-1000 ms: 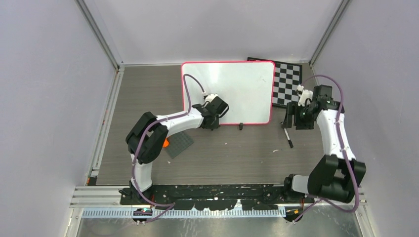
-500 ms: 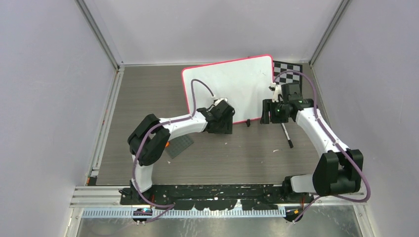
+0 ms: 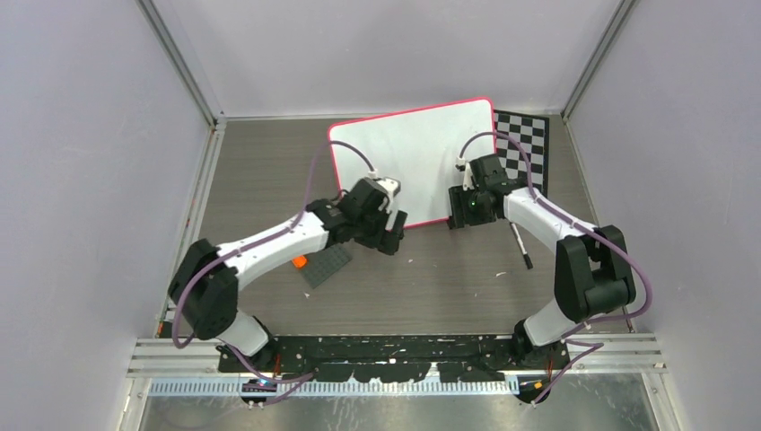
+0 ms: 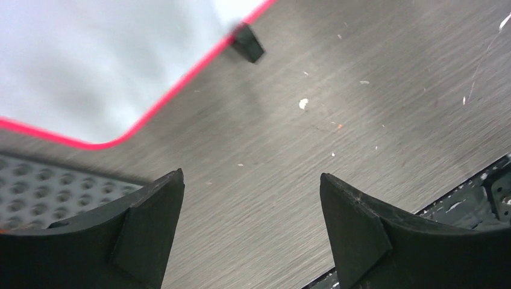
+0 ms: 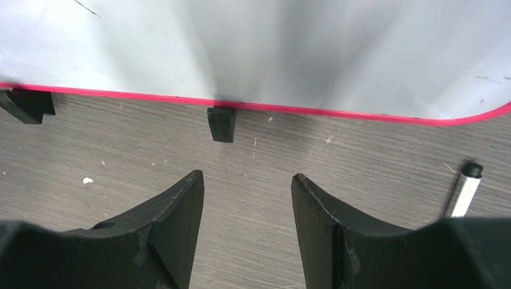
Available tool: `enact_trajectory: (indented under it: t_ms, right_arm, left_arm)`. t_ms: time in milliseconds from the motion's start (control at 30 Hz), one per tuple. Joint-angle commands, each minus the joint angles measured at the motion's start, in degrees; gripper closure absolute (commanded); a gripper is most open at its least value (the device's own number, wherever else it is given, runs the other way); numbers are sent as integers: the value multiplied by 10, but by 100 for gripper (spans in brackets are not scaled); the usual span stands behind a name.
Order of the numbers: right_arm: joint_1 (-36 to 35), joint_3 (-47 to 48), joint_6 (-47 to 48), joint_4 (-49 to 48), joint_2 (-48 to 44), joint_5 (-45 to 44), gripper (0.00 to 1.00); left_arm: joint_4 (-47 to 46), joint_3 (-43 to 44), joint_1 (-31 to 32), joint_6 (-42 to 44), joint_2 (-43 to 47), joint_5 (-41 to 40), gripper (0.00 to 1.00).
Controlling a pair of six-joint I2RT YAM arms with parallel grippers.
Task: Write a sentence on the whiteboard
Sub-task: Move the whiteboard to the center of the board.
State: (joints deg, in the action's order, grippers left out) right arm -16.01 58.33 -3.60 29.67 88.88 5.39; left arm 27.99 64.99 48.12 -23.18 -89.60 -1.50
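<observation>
Board: whiteboard [image 3: 408, 157] at the far middle of the table [image 3: 431, 287], sitting askew, far right corner just beside the checkered board [image 3: 528, 148].
Writing: no sentence up there yet, just a couple of stray ticks.
Left pincer: left gripper [image 4: 250, 192] spread wide, pinching nothing, over bare table near the whiteboard's near left corner, studded plate [image 4: 36, 180] off to its left.
Right pincer: right gripper [image 5: 247, 183] spread too, empty, nosing at the near rim right by a little black foot [image 5: 221, 123].
Marker: marker [image 5: 465, 191] flat on the table, right of that pincer, untouched.
Worry: probably clipping the foot or rim and skidding the whiteboard further off square, since nothing pins it down. Could also roll the marker away with a sloppy reach.
</observation>
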Motion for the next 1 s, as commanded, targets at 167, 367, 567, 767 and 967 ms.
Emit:
enact_trajectory:
  t_ms: [167,367,567,767,967]
  right_arm:
    - [-40,38,-8,-53,29,-52,42]
    - [-50,56,-6,-69,77,-52,47]
    - [-55,65,-4,-78,110,-52,64]
    - [-64,62,8,-62,107,-52,100]
    - [-82,36,-3,-59,78,-43,100]
  left_arm:
    - [24,-7,-183,36,150,69,15]
    - [55,47,-250,32,188,65,8]
    - [69,55,-273,24,200,62,4]
    - [65,44,-301,13,202,65,3]
    - [68,57,-333,-4,195,100,0]
